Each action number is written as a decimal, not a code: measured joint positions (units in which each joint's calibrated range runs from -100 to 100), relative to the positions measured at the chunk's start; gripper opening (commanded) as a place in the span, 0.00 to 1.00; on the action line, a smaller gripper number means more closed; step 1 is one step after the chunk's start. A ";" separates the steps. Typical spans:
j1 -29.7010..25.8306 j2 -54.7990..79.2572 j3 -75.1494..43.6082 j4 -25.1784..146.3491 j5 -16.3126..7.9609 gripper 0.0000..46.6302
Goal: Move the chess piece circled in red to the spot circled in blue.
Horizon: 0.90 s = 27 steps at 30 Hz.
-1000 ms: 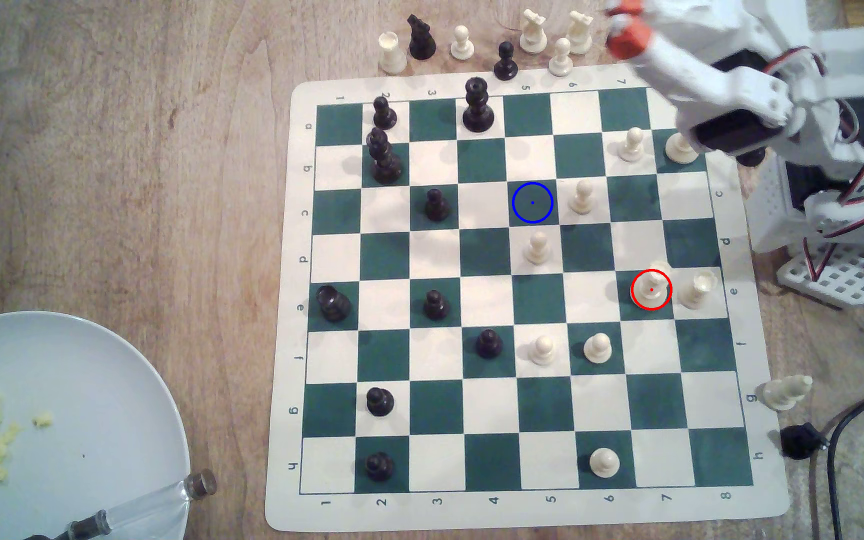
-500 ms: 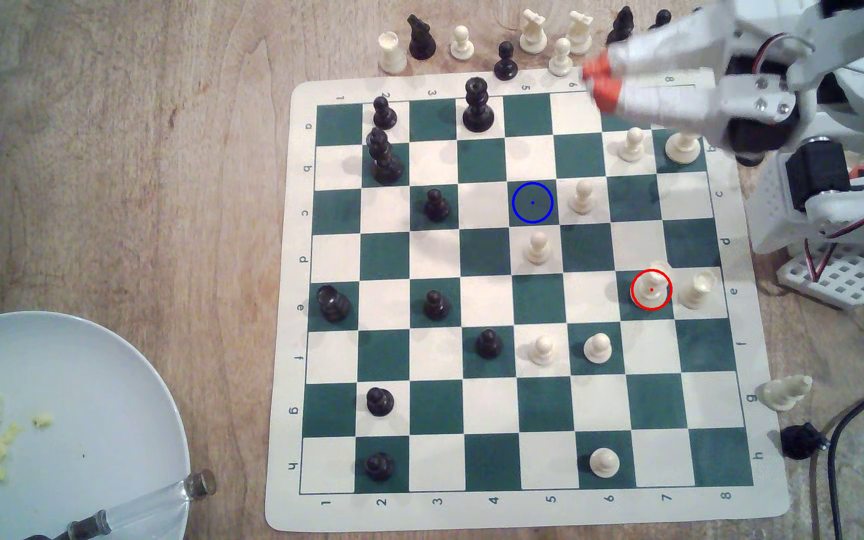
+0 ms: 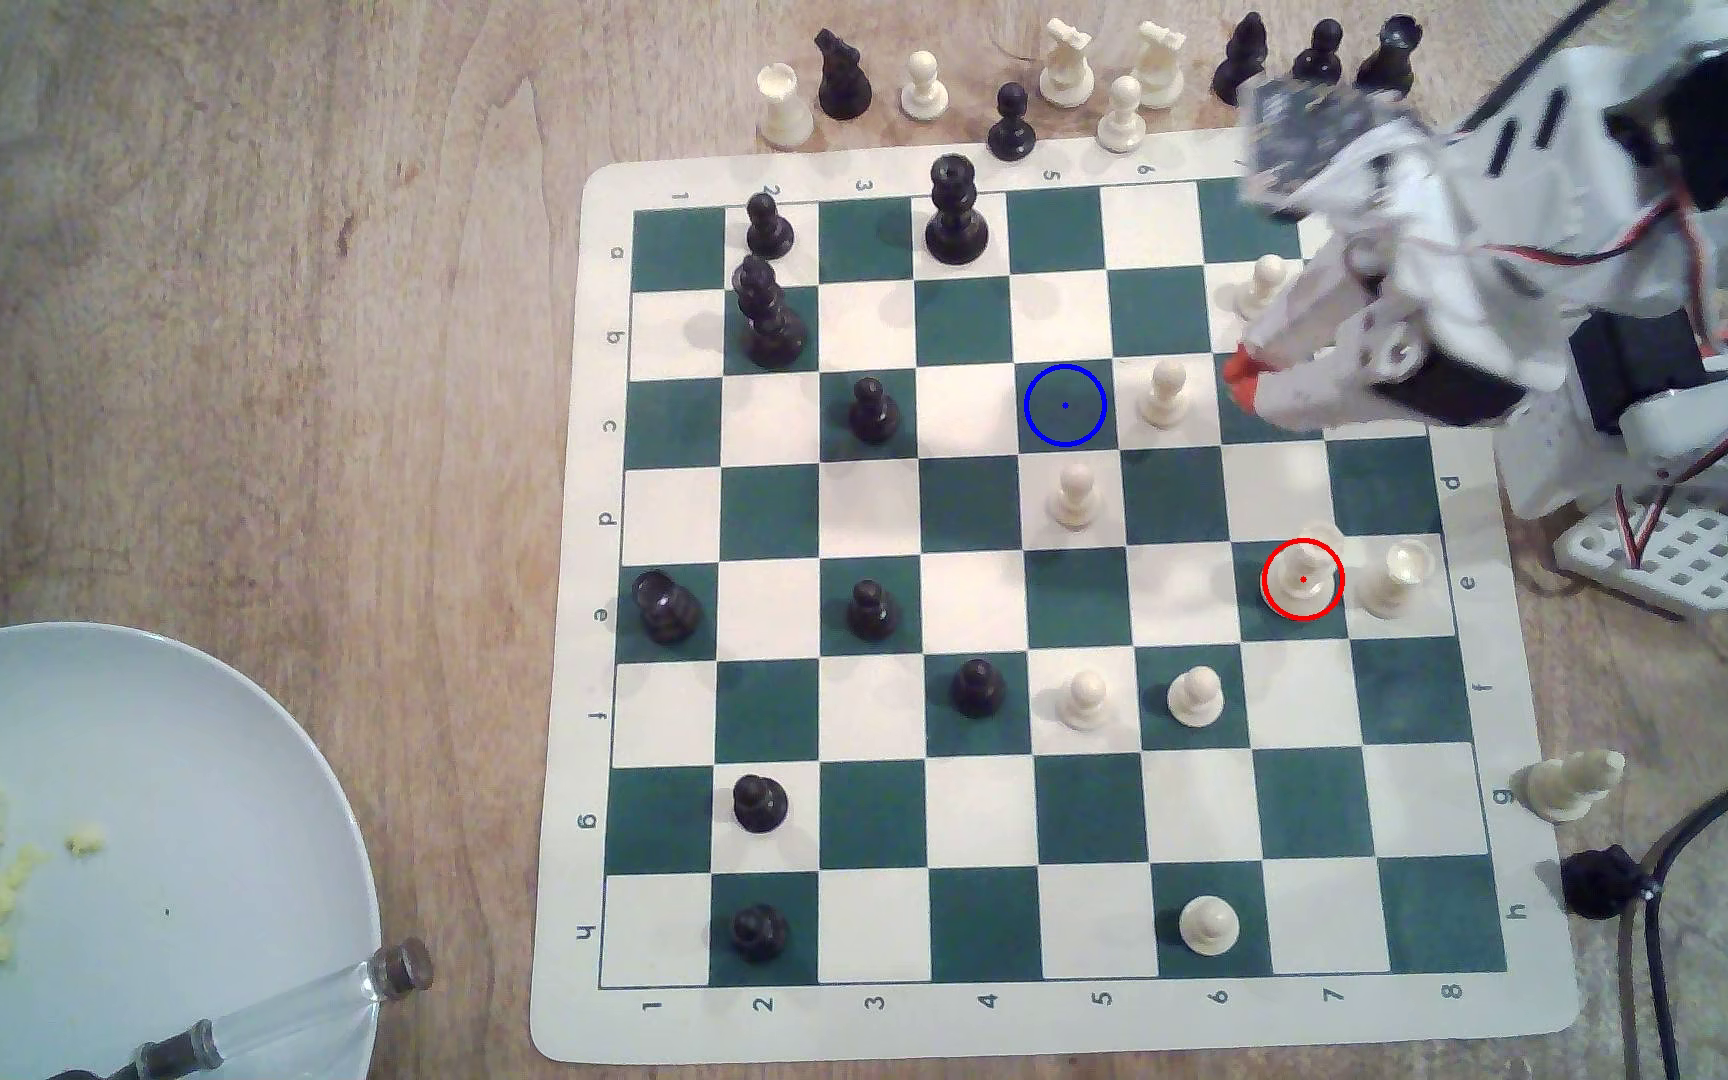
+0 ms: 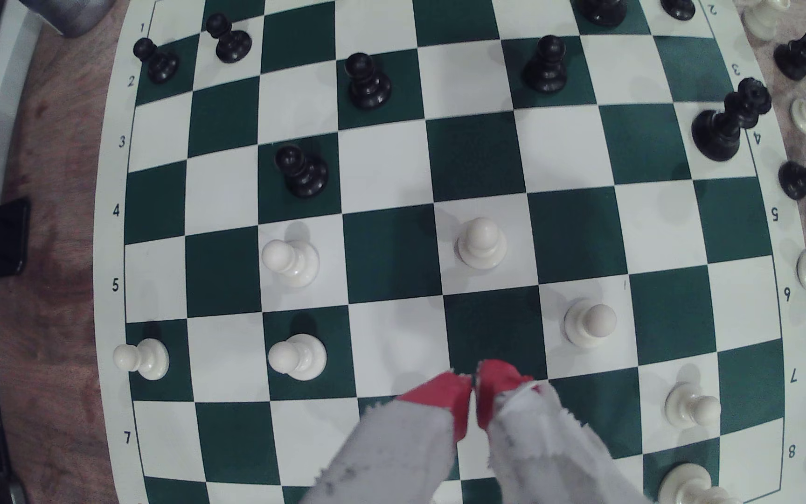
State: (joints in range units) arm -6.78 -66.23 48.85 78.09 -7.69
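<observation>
i have the gripper (image 3: 1239, 376) over the upper right part of the board (image 3: 569, 582) in the exterior view, its red-tipped fingers (image 4: 444, 392) fully shut and nothing held. from the wrist view the tips hang above a dark green square, with a white pawn (image 4: 587, 322) just beside them.

the chess piece circled in red (image 3: 1302, 577) stands upright on its green square at the right side of the exterior view, a little below the middle, well apart from the gripper. a shorter white piece (image 3: 1396, 579) stands on the next square toward the frame's right.

the spot circled in blue (image 3: 1065, 405) is a bare green square right of the frame's centre and above it, with a white pawn (image 3: 1163, 395) on the square between it and the gripper.

a pale plate (image 3: 164, 789) with yellow crumbs sits in the lower left corner.
</observation>
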 measured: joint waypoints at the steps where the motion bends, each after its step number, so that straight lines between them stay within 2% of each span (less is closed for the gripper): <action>1: -0.44 0.59 -0.90 0.88 -0.39 0.10; 2: -0.96 1.59 -1.99 2.07 -0.73 0.29; 3: -1.77 3.85 -3.71 3.67 -1.32 0.33; 15: -4.28 15.67 -5.60 7.57 -3.71 0.34; 21: -6.34 21.28 -5.60 7.89 -4.15 0.35; 27: -6.34 23.38 -2.08 4.46 -4.20 0.40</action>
State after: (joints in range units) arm -13.13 -42.86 46.77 82.55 -11.89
